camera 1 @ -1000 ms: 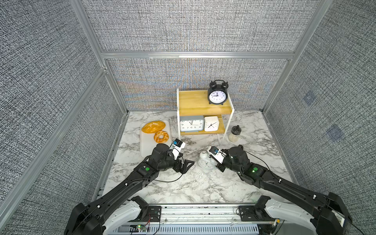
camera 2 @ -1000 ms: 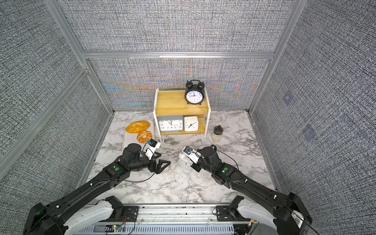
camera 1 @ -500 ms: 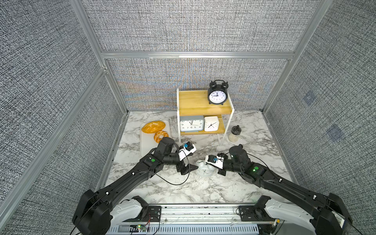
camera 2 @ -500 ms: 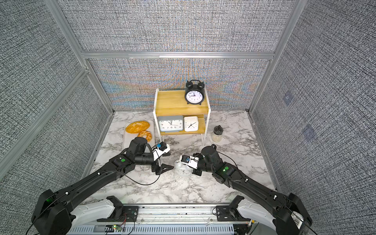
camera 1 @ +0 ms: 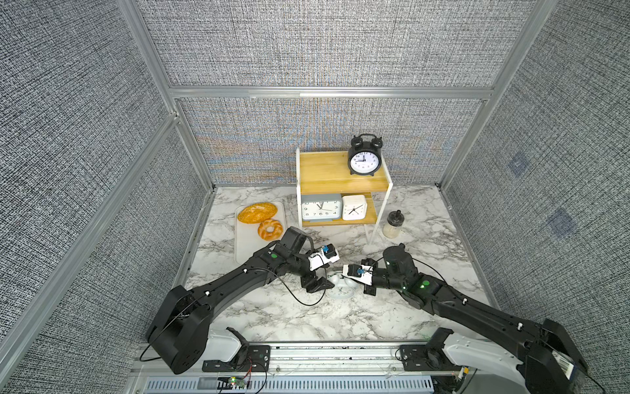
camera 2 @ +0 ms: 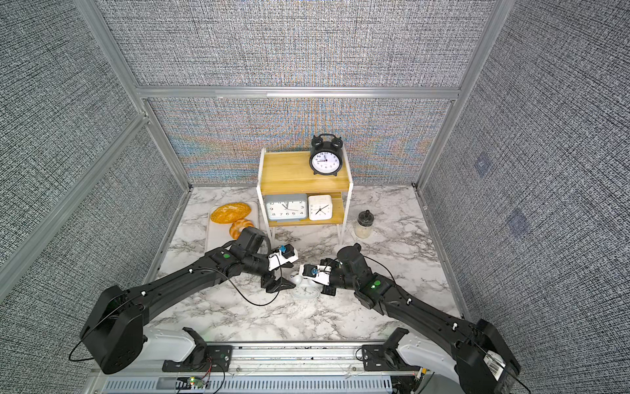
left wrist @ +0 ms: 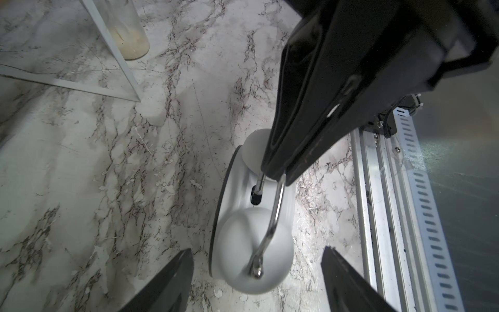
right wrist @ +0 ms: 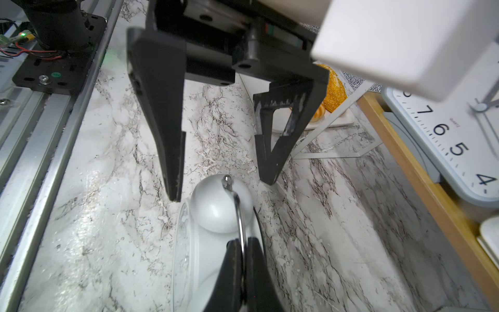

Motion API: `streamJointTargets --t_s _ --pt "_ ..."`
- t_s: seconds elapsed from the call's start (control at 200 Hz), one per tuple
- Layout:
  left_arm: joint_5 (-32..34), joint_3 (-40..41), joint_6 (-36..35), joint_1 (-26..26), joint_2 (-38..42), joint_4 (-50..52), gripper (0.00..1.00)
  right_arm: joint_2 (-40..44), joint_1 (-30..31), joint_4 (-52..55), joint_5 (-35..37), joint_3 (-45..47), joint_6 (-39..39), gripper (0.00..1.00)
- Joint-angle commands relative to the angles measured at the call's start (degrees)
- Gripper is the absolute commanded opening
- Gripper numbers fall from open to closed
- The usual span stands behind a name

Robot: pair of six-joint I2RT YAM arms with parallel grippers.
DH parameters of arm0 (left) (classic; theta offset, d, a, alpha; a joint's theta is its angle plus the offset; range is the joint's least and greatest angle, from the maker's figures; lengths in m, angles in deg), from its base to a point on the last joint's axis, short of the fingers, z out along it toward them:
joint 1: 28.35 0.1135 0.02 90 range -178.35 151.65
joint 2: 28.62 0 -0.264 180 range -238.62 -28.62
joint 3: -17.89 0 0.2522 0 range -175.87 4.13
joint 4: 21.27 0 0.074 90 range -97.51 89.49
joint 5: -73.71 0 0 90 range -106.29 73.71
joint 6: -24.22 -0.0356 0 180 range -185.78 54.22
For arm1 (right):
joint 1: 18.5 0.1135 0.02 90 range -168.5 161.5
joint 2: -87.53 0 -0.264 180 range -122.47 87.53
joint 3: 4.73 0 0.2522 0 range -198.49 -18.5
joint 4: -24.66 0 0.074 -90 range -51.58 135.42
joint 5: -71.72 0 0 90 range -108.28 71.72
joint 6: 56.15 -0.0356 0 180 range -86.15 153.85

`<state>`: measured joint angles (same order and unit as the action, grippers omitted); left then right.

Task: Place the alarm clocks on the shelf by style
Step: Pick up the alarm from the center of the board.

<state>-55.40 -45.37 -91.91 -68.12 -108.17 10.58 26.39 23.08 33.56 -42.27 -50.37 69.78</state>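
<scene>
White bell clock: held up off table, wire handle pinched by closed right jaws, one bell flanked by wide-spread left jaws. Shelf: black clock held above, grey clock and square clock below.

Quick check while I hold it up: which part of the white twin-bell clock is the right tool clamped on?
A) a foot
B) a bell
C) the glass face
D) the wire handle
D: in the right wrist view the right tool is shut on the thin wire handle arching over the white twin-bell clock.
</scene>
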Motion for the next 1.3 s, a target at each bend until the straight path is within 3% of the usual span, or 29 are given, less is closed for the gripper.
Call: streamJointTargets --t_s 0.0,0.24,0.43,0.761,1.041,1.296 --pt "-0.5 -0.5 -0.6 -0.6 -1.4 0.7 0.80 0.1 -0.1 0.0 -1.0 0.2 -0.2 0.00" --pt "1.8 -1.2 1.2 -1.1 -3.9 0.1 0.78 0.5 -0.1 0.0 -0.8 0.4 -0.6 0.00" --pt "2.1 -1.3 1.6 -1.5 -4.4 0.3 0.69 0.5 -0.1 -0.1 -0.6 0.4 -0.9 0.00" --pt "2.5 -1.7 2.2 -2.2 -5.4 -0.1 0.68 0.1 -0.1 -0.2 -0.7 0.5 -1.2 0.00" --pt "1.3 -2.3 2.7 -2.3 -4.8 0.9 0.43 0.1 -0.1 -0.3 -0.2 0.5 -1.6 0.00" --pt "1.7 -3.1 3.6 -2.5 -5.0 1.7 0.36 0.4 -0.1 -0.9 1.2 0.9 -2.9 0.03"
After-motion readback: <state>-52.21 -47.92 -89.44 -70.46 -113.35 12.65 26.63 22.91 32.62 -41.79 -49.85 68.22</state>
